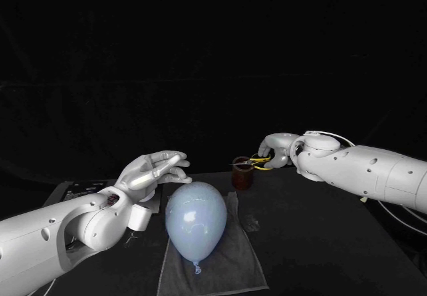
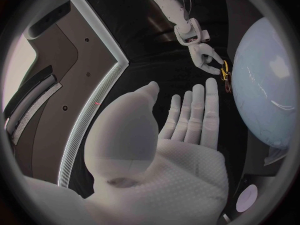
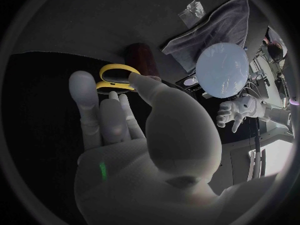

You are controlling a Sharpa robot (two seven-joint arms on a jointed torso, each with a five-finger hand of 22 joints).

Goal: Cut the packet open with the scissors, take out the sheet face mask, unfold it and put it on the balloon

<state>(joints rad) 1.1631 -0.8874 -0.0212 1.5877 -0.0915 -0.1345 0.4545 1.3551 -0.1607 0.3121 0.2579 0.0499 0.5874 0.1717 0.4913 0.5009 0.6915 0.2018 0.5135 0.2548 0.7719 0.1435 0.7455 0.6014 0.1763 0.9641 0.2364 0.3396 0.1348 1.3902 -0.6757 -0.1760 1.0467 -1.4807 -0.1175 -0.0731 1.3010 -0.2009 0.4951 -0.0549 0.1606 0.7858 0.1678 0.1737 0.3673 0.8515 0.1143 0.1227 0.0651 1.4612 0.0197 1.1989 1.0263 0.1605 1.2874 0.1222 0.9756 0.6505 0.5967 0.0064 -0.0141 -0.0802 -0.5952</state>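
Observation:
A pale blue balloon [image 1: 195,219] [image 2: 269,85] [image 3: 222,70] lies on a grey towel [image 1: 218,265] [image 3: 215,27]. Just behind it, yellow-handled scissors [image 1: 260,163] [image 3: 115,80] [image 2: 225,78] lie across the top of a brown holder [image 1: 242,176] [image 3: 141,56]. My right hand [image 1: 276,154] [image 3: 125,115] [image 2: 203,52] has thumb and fingers around the yellow handles, not yet closed on them. Up and to the left of the balloon's far end, my left hand [image 1: 156,169] [image 2: 181,130] [image 3: 236,112] hovers with straight fingers and holds nothing. A small clear crumpled piece of plastic [image 3: 192,7], perhaps the packet, lies beside the towel.
A dark box with pale trim [image 1: 84,188] [image 2: 81,85] sits at the table's left side behind my left arm. A small white round object [image 2: 247,197] [image 3: 190,81] lies close to the balloon. Cables trail from my right arm [image 1: 396,216].

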